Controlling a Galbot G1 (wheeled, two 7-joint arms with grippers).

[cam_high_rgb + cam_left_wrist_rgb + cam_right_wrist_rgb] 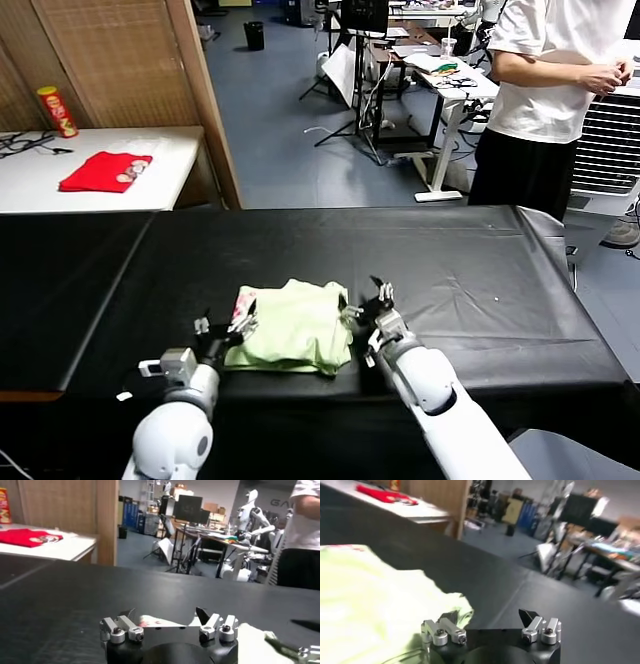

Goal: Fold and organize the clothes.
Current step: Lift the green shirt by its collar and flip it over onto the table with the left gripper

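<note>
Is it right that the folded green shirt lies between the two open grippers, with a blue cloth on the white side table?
Not quite: the cloth on the white side table is red, not blue, as the head view shows. The rest holds: the folded green shirt lies between the open left gripper and open right gripper.

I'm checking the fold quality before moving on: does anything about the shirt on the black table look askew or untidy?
Yes. The light-green T-shirt is a rumpled, uneven bundle: edges crooked, its near right corner drooping, printed fabric poking out beside the left pincer. The right pincer sits open at its other side.
</note>
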